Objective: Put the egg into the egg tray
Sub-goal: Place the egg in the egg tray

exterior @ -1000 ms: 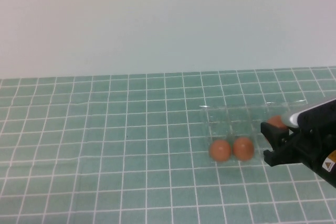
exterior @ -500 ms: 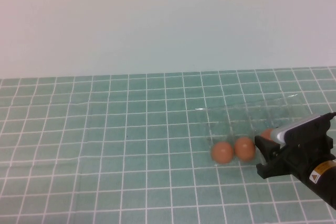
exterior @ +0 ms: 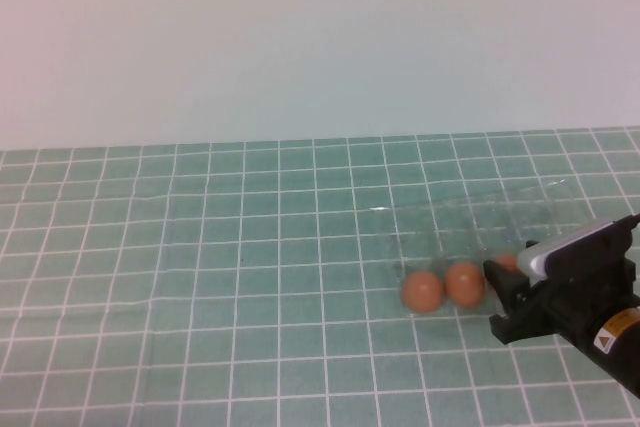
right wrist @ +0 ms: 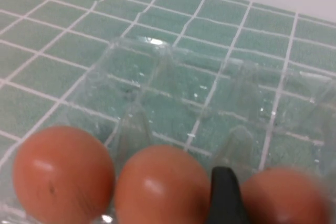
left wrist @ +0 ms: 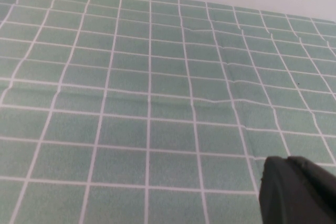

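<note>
egg (exterior: 507,261) — near row of egg tray (exterior: 470,219), third cup, beside two eggs (exterior: 443,287) | right gripper (exterior: 500,292) — at egg, fingers either side, grip cannot tell | left gripper (left wrist: 298,191) — over green mat, parked

A desk (exterior: 200,267) covered by a green mat (exterior: 250,347) ruled with a grid of white lines fills the lower half of the high view, faint creases running across the mat, and behind its far edge rises a plain pale wall (exterior: 300,37).
</note>
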Motion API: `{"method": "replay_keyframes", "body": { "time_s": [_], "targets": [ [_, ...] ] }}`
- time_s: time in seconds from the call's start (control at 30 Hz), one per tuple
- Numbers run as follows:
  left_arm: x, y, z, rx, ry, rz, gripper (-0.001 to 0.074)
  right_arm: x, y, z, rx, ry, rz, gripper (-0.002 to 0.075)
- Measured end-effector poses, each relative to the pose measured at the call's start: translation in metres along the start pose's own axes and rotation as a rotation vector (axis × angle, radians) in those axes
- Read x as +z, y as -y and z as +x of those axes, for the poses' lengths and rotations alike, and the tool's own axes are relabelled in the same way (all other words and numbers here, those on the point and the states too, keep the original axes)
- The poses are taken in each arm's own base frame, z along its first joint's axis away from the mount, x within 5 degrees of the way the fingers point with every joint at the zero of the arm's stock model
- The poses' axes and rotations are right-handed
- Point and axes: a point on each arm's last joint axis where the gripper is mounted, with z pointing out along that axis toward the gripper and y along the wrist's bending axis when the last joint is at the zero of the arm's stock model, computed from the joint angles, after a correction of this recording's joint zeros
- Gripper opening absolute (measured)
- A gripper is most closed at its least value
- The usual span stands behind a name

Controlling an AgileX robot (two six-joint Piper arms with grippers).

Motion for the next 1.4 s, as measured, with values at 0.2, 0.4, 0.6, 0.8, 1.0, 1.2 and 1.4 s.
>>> {"method": "replay_keyframes", "body": {
  "time_s": [0.2, 0.4, 0.6, 0.8, 1.0, 1.2, 1.4],
  "targets": [
    [0.0, 0.0, 0.0, 0.0, 0.0, 0.0, -0.0001, -0.025, 0.001, -0.021, 0.0, 0.079, -0.002, 0.0459],
    [0.0, 0.0, 0.0, 0.0, 0.0, 0.0, 0.0, -0.06, -0.008, -0.051, 0.024, 0.179, -0.124, 0.0353],
    [0.0, 0.0, 0.0, 0.0, 0.0, 0.0, -0.0001, -0.107, -0.01, -0.084, 0.003, 0.099, -0.177, 0.0053],
    [0.0, 0.0, 0.0, 0.0, 0.0, 0.0, -0.0001, -0.167, 0.01, -0.116, 0.085, 0.054, 0.022, 0.001],
    [0.0, 0.0, 0.0, 0.0, 0.0, 0.0, -0.0001, -0.204, 0.02, -0.118, 0.125, 0.083, 0.13, 0.0008],
    [0.0, 0.0, 0.0, 0.0, 0.0, 0.0, -0.0001, -0.211, 0.021, -0.118, 0.131, 0.095, 0.143, 0.0007],
    [0.0, 0.0, 0.0, 0.0, 0.0, 0.0, -0.0001, -0.238, 0.032, -0.12, 0.125, 0.176, 0.248, 0.0006]
  ]
}}
